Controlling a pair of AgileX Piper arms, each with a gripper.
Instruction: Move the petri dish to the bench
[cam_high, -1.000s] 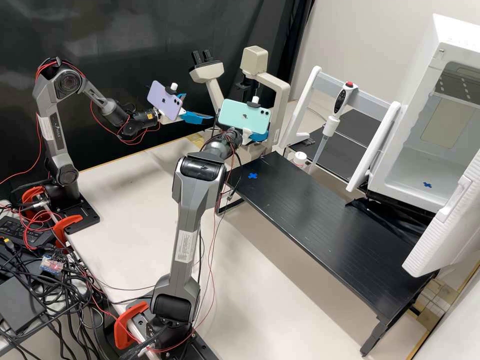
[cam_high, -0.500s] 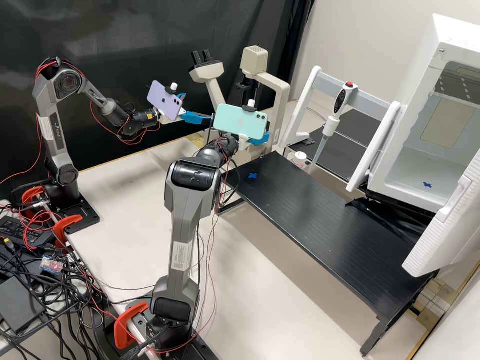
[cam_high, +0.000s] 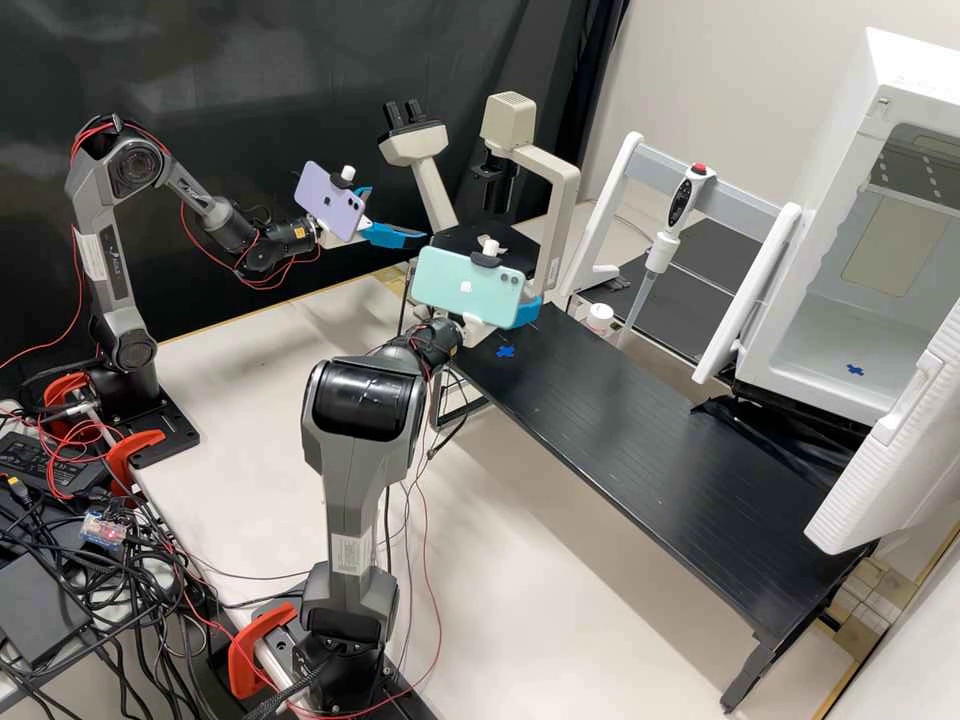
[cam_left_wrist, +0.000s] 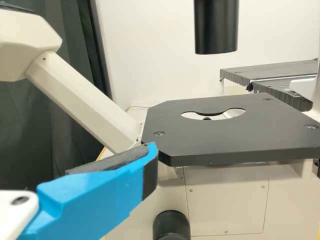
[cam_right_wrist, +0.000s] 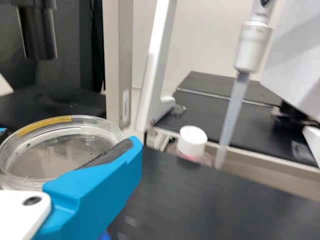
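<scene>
In right fingers (cam_right_wrist: 102, 182), grasping a clear dish (cam_right_wrist: 57, 152) by opposite sides, between the pads. Likely light, stiff, slick and easily cracked; best gripped gently on the side wall, kept level. In high view, from those fingers, look toward 7 o'clock for the blue mark (cam_high: 505, 352) on the black bench (cam_high: 630, 430), 12 for the microscope (cam_high: 497, 190), 10 for left fingers (cam_high: 393, 236), spread, holding nothing.

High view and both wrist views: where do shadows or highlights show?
High view: soft shadow on the white table beside the black bench; right wrist view: pale highlights around the petri dish; left wrist view: little glare on the microscope stage.
</scene>
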